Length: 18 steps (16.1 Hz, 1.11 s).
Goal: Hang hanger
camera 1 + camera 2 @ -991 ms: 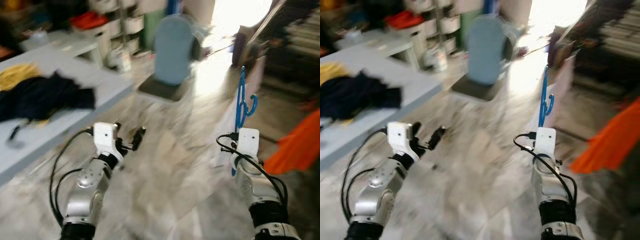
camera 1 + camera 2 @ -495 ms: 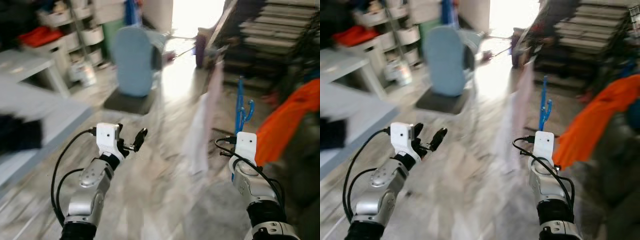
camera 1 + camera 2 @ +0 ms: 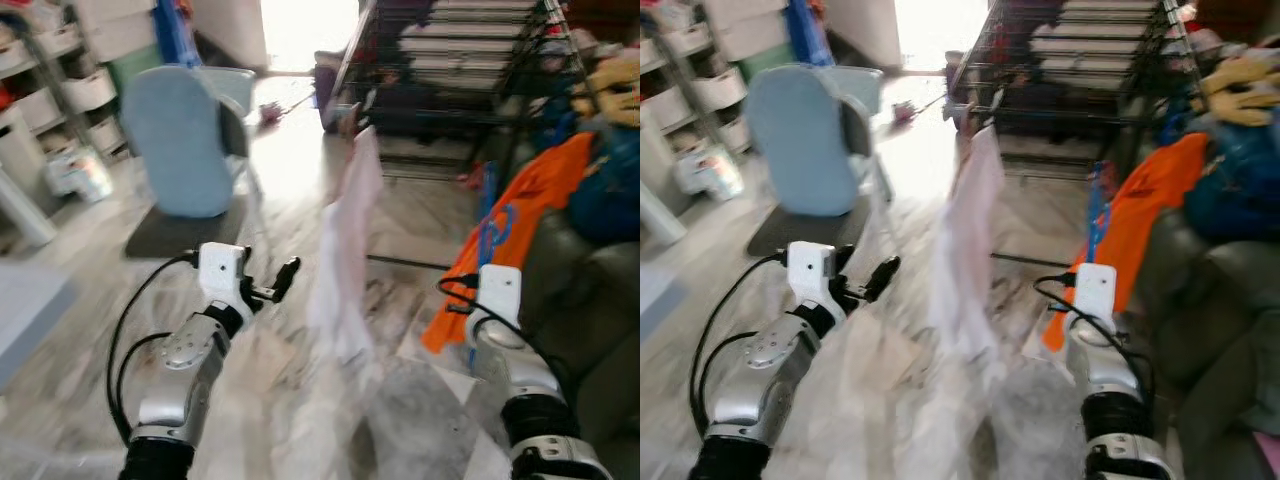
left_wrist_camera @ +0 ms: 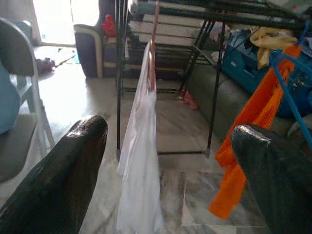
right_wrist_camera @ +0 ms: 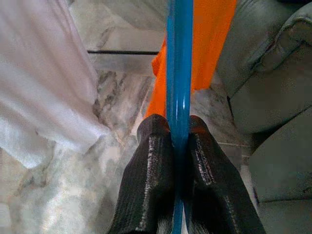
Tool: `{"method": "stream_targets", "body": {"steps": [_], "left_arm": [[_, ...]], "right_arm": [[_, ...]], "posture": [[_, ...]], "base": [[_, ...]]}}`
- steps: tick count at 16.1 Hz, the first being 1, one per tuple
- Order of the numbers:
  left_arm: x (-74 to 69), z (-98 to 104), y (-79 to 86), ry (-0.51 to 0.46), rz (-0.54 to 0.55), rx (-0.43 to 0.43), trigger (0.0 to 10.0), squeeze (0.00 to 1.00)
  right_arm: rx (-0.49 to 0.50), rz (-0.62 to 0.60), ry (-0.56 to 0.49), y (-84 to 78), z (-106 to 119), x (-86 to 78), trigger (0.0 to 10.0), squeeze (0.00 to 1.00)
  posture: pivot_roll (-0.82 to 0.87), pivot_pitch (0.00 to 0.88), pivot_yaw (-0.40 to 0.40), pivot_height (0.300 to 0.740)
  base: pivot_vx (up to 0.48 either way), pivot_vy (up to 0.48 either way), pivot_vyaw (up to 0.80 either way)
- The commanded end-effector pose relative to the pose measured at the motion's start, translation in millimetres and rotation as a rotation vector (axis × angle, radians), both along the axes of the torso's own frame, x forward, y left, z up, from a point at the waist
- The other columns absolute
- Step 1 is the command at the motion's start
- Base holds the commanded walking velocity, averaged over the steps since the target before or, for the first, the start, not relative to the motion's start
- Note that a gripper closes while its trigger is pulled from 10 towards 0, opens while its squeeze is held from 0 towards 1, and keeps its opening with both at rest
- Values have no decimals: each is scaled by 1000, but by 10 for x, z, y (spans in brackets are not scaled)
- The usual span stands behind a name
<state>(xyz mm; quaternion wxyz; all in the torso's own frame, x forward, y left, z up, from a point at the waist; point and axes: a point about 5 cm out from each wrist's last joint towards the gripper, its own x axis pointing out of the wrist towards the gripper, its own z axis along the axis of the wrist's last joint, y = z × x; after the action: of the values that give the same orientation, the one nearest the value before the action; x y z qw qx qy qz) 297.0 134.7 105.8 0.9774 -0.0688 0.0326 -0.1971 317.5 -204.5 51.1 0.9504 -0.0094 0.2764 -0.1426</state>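
Hanger clamped in right gripper; hook cropped.

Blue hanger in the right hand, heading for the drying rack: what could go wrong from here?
1. The right hand pinches the thin blue hanger by a narrow bar, so it may pivot or slip when its hook meets the drying rack.
2. The white garment and orange garment already hang there; the hanger could snag either.
3. The eye views are blurred, so aiming at a rail may be off.
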Motion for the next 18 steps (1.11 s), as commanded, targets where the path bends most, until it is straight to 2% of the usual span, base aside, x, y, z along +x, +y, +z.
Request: {"method": "stream_targets", "body": {"steps": [1,3,10,18], "left_arm": [[6,-6,78,11,21,16,10000,0],[6,-12,77,14,19,19,10000,0],[1,-44,55,38,-2,28,10000,0],[2,-58,26,48,-28,45,10000,0]], "right_arm": [[28,40,-6,136,31,48,10000,0],[52,66,16,181,-3,40,10000,0],[82,96,38,227,-12,48,10000,0],[98,128,38,251,25,115,10000,0]], "posture": [[-101,0,32,740],[-101,0,31,740],[-102,0,33,740],[-100,0,30,740]], "base": [[364,315,-669],[358,319,-503],[359,318,0],[459,0,0]]}}
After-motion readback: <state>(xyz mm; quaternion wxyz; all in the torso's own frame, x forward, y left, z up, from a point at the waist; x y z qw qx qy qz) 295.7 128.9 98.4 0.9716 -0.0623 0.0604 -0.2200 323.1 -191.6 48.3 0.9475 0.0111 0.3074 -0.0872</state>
